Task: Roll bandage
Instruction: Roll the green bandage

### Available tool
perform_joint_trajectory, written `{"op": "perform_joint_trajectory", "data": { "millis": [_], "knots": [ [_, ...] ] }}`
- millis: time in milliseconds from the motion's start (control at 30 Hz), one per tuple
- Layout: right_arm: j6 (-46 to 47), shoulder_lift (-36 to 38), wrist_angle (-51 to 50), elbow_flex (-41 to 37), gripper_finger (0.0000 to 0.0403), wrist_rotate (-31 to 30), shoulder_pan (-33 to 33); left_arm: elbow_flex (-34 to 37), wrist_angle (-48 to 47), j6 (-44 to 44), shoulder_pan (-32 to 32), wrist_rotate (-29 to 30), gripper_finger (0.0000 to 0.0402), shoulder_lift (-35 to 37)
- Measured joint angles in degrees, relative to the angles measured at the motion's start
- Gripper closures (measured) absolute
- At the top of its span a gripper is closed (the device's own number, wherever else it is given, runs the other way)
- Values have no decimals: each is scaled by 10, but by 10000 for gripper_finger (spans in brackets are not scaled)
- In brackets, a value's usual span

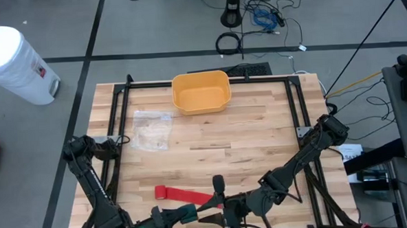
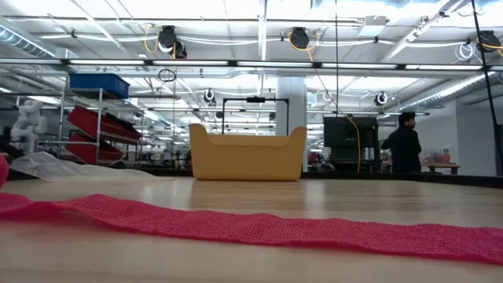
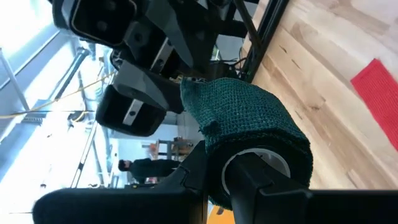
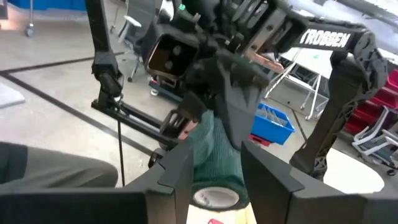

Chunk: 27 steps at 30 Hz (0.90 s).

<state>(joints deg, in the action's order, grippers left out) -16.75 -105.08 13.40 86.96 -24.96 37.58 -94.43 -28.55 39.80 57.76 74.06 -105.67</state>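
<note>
The left gripper (image 3: 249,180) clamps a green bandage roll (image 3: 249,130); whether the right gripper (image 4: 214,165) grips it seems unclear.

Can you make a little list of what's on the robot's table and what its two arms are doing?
Held thing: dark green woven bandage roll on a white core, gripped by the left tool
Right tool: fingers either side of the same roll, slightly apart
Where: near table edge, between both arms
Loose strip: red woven bandage strip, flat on the wooden table
Far side: yellow plastic tub
Left side: clear plastic bag
</note>
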Motion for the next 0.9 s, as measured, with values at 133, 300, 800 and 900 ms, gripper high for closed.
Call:
{"op": "perform_joint_trajectory", "data": {
  "millis": [133,300,800,900],
  "knots": [
    [0,0,8,0,282,8,-3,0,-1,0,0,0,359,0],
    [-2,0,14,0,282,44,-5,0,-3,-2,0,0,359,0],
    [-233,6,109,1,282,-138,76,0,172,102,38,0,359,0],
    [-256,6,108,1,282,-136,89,0,260,157,38,-2,359,0]
  ]
}}
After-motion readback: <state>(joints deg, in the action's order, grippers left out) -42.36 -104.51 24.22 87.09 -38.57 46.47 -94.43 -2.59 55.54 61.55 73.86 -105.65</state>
